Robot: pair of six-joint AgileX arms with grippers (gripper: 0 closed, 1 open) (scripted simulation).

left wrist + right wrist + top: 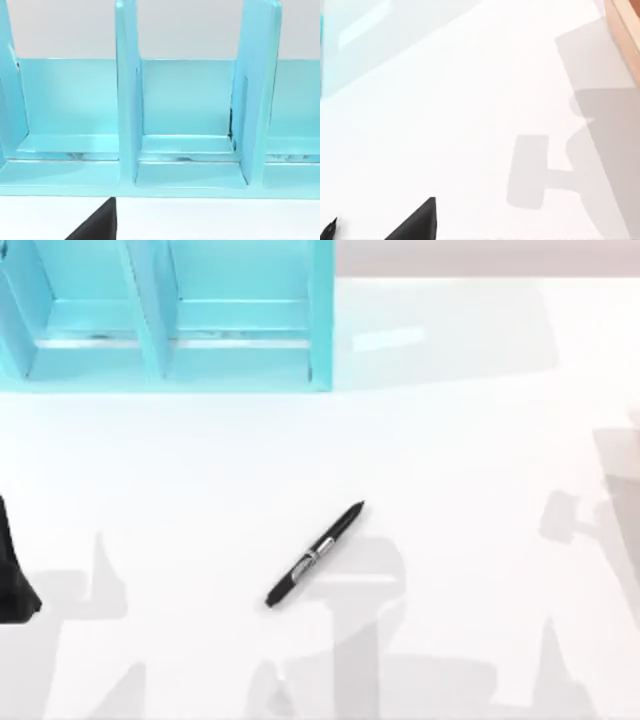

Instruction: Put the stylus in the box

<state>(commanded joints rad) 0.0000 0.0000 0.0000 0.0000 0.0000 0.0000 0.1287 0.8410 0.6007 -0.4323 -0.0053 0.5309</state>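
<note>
**A:** Where's the stylus (pixel 315 552)?

**B:** It lies flat on the white bench (pixel 480 440), about mid-width in the top view. It is slanted, one end toward the near left and the other toward the far right. The silver band (pixel 320 548) sits around its middle. Nothing touches it.

**A:** And the box (pixel 321 330)?

**B:** It's turquoise, at the far left of the bench, with upright dividers splitting it into compartments. The stylus is well apart from it, nearer the front and about in line with the box's right wall.

**A:** What about the left arm (pixel 14 570)?

**B:** It shows as a dark shape at the left edge of the top view, level with the stylus and well away from it. In its wrist view a black part of the left gripper (pixel 97 222) sits low in the picture. That camera faces the box's compartments (pixel 187 115) and dividers (pixel 127 100).

**A:** Are the jaws open or closed?

**B:** I can't tell.

**A:** And the right side?

**B:** A black part of the right gripper (pixel 417 222) shows over bare bench in its wrist view. Grey arm shadows fall across the surface there, and a tan edge (pixel 626 30) runs along one corner. I can't tell how its jaws stand either.
</note>
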